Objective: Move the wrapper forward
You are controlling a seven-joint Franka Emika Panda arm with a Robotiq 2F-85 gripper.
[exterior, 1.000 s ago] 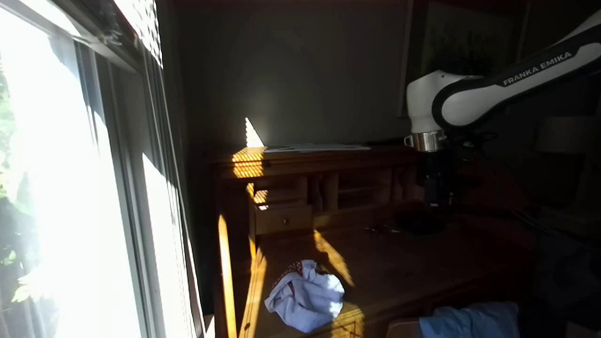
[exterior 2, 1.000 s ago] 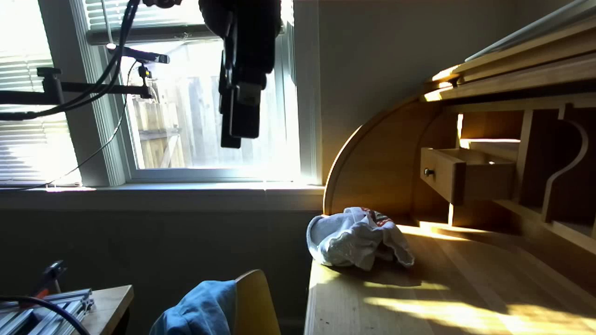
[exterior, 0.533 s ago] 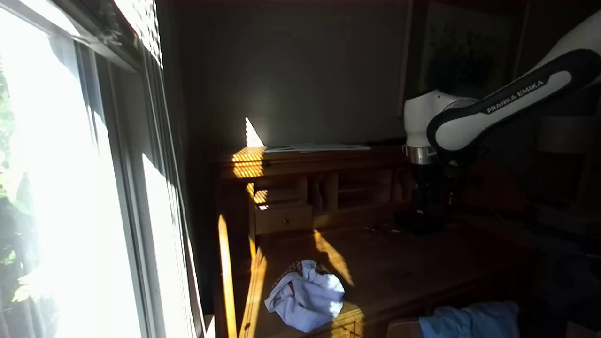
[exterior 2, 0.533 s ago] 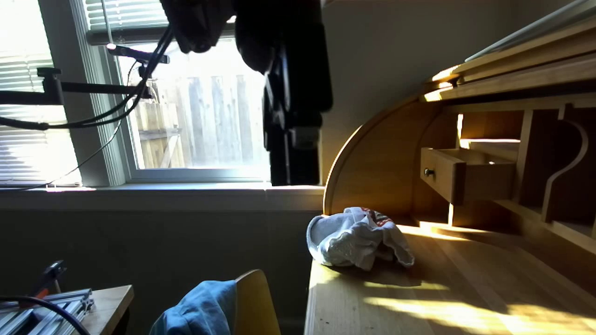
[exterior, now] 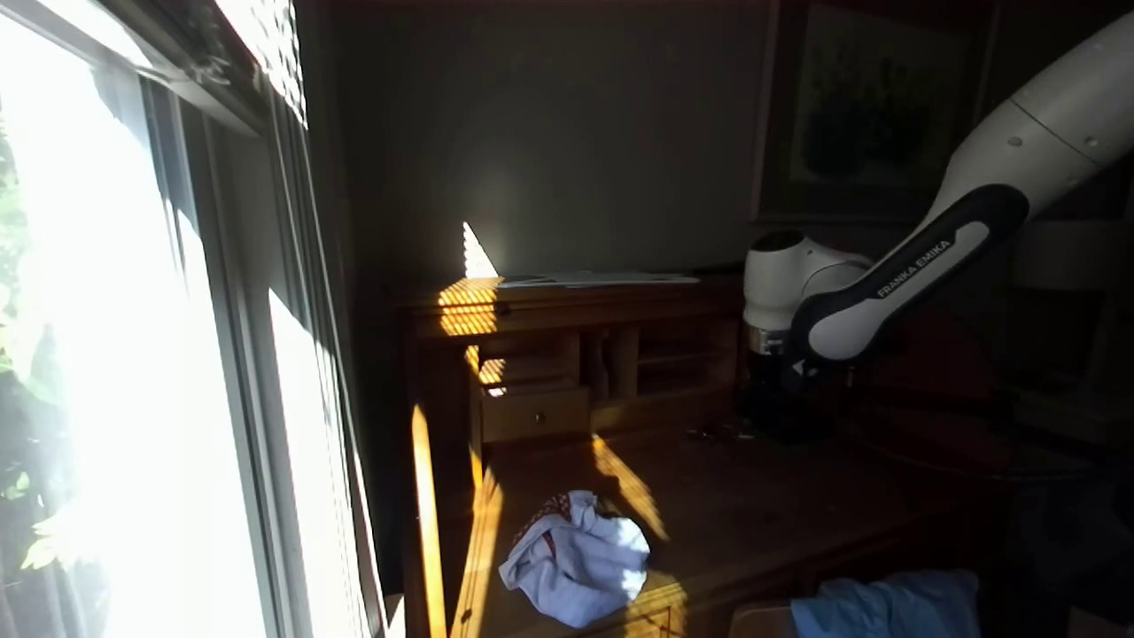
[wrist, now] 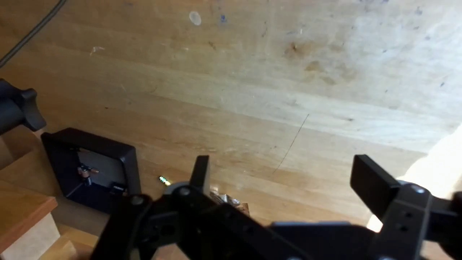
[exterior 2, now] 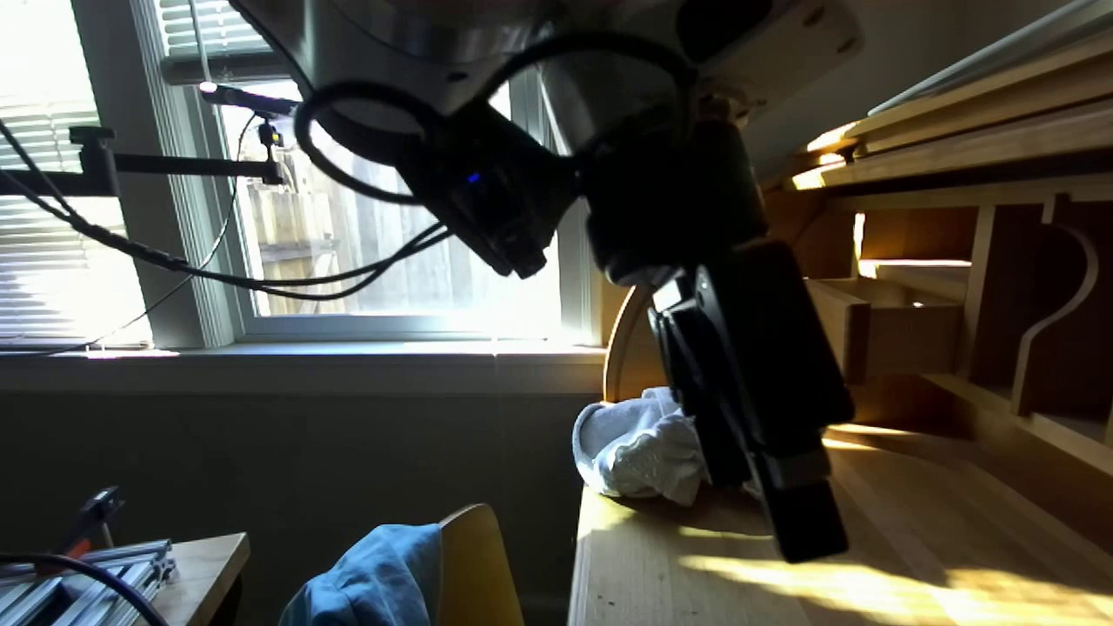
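Observation:
A crumpled silvery-brown wrapper (wrist: 227, 199) lies on the wooden desk (wrist: 252, 90) in the wrist view. The finger at picture left hides part of it. My gripper (wrist: 283, 170) is open, its two fingers wide apart with bare wood between the tips. In an exterior view the gripper (exterior 2: 772, 513) hangs tilted above the desk, in front of the white cloth. In an exterior view the gripper (exterior: 780, 403) is a dark shape near the desk's pigeonholes. Small bits (exterior: 722, 431) lie beside it there, too dark to tell apart.
A black open box (wrist: 131, 162) holding small items stands at lower left in the wrist view, near a black knob (wrist: 30, 108) and a cable (wrist: 34, 32). A white cloth (exterior: 580, 558) lies at the desk's window end. A drawer (exterior 2: 839, 326) stands pulled out.
The arm has come down and forward over the desk. In the exterior views the gripper has dropped from window height to lower over the desk, still well clear of it, and tilted. The cloth has not moved.

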